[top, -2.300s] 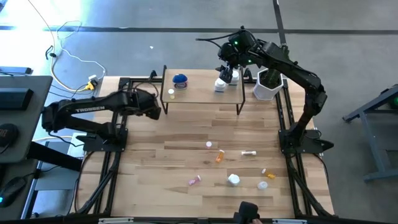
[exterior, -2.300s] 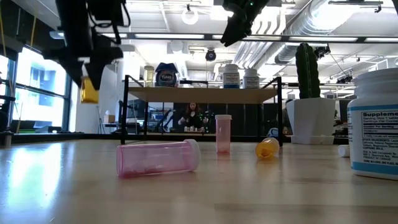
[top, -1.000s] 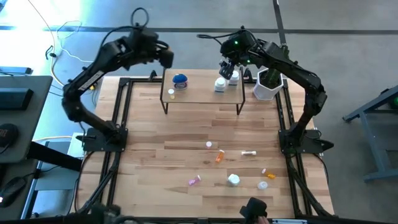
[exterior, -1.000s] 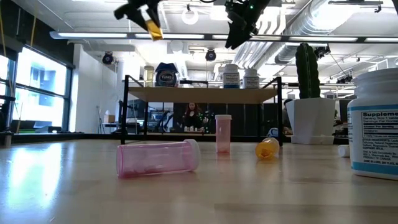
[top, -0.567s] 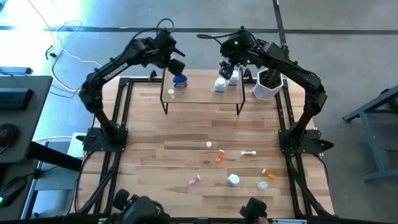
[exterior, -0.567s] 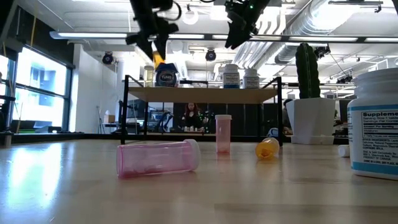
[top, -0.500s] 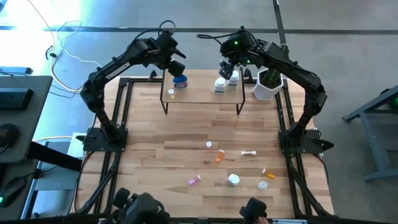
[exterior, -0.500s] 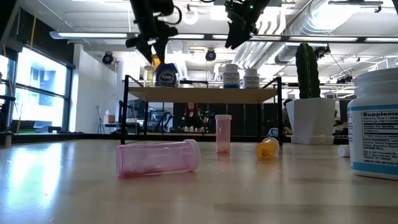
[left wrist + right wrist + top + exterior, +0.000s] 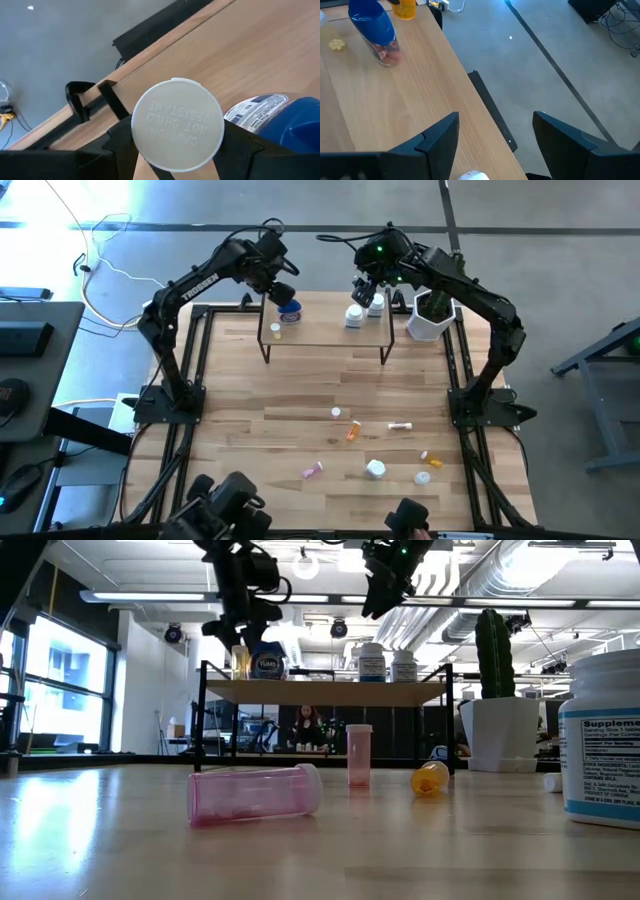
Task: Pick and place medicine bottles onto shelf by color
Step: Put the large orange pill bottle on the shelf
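My left gripper [image 9: 283,288] is over the shelf's [image 9: 320,332] far left part, shut on an orange bottle [image 9: 404,7] whose white cap [image 9: 177,125] faces the wrist camera. The blue-lidded jar [image 9: 289,308] stands right beside it, with a small white-capped bottle [image 9: 275,330] nearer. My right gripper [image 9: 495,145] hangs open above two white bottles [image 9: 354,315] on the shelf's right end. More bottles lie on the table's near right part: pink [image 9: 314,470], orange [image 9: 352,432], white [image 9: 376,469]. My left gripper pinches the orange bottle between its two fingers, just under the white cap [image 9: 177,125], which hides the place of contact. The fingers [image 9: 120,137] come from above, pointing steeply down. The bottle stands roughly upright, cap up; whether its base meets the shelf I cannot tell.
A white plant pot [image 9: 430,315] with a cactus [image 9: 492,650] stands right of the shelf. In the low view a pink bottle [image 9: 255,793] lies on its side, and a large white bottle [image 9: 600,735] stands close at the right. The table's left is bare wood.
My left gripper has come up toward the shelf and the blue-lidded jar, moving toward the table's right and tipping from near level to steeply downward. The orange bottle has travelled with it, from tilted lower down left of the shelf to upright beside the jar.
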